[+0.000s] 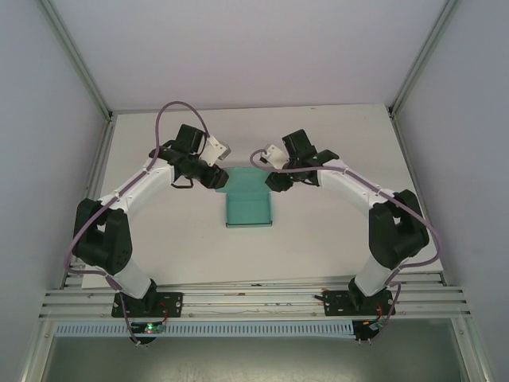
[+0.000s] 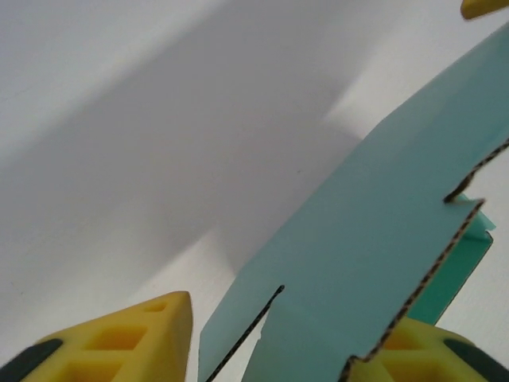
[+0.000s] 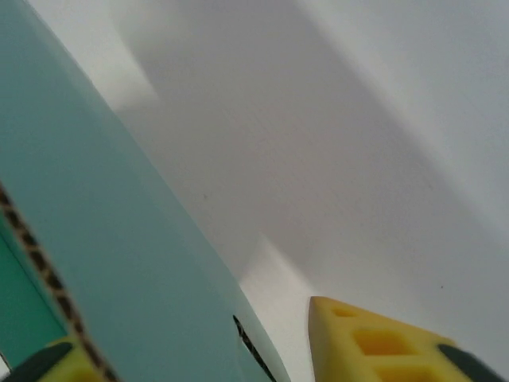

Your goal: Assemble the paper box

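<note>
White worktop (image 1: pixel 318 239) enclosed by pale walls (image 1: pixel 254 48), with an aluminium rail frame (image 1: pixel 254 298) along the near edge where the two arm bases are bolted.

**Top view.** The paper box (image 1: pixel 248 205), of teal-green card, lies at mid-worktop. Its far end sits between the left gripper (image 1: pixel 213 177) and the right gripper (image 1: pixel 273 181), and the rest of the card extends from the jaws toward the arm bases. Both arms bend inward so that the grippers face each other across the card. A purple cable (image 1: pixel 179 107) loops above the left arm.

**Left wrist view.** The left gripper (image 2: pixel 286 350) has its two yellow jaws standing apart. The paper box (image 2: pixel 374 223) enters the space between them as a tilted panel. It covers part of the right-hand jaw, while a strip of white worktop separates it from the left-hand jaw, so the card is not pinched. The cut edges are striped dark and light, a short slit runs up from the lower margin, and a darker green face shows behind the panel close to the right-hand jaw.

**Right wrist view.** The right gripper (image 3: pixel 215 354) likewise has its jaws apart. The paper box (image 3: pixel 95 223) passes between them and overlaps the left-hand jaw. A gap of worktop lies between the card and the right-hand jaw.
</note>
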`<state>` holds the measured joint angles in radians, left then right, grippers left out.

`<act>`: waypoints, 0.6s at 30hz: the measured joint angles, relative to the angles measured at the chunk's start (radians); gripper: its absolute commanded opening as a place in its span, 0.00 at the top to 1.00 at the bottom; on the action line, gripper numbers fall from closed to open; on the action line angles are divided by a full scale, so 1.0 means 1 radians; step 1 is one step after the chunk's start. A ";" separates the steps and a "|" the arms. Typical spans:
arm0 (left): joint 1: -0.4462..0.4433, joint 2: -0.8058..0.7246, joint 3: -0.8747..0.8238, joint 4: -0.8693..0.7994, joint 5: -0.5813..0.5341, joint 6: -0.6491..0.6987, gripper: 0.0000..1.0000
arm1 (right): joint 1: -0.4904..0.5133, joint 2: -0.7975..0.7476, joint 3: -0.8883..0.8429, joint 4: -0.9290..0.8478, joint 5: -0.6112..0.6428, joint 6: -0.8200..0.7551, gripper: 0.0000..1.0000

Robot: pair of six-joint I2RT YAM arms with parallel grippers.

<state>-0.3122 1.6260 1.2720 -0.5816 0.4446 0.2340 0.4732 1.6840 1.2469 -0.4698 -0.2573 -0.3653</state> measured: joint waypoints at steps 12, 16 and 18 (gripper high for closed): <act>-0.046 -0.004 -0.006 -0.028 -0.068 0.060 1.00 | 0.000 -0.006 0.003 -0.040 0.010 0.004 0.76; -0.060 -0.015 -0.015 -0.023 -0.103 0.051 1.00 | 0.000 -0.025 0.000 -0.051 0.026 0.019 0.75; -0.061 -0.023 -0.021 -0.020 -0.112 0.048 1.00 | 0.000 -0.039 -0.009 -0.053 0.032 0.023 0.81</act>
<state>-0.3737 1.6032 1.2510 -0.6014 0.3328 0.2817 0.4732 1.6447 1.2381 -0.5224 -0.2249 -0.3420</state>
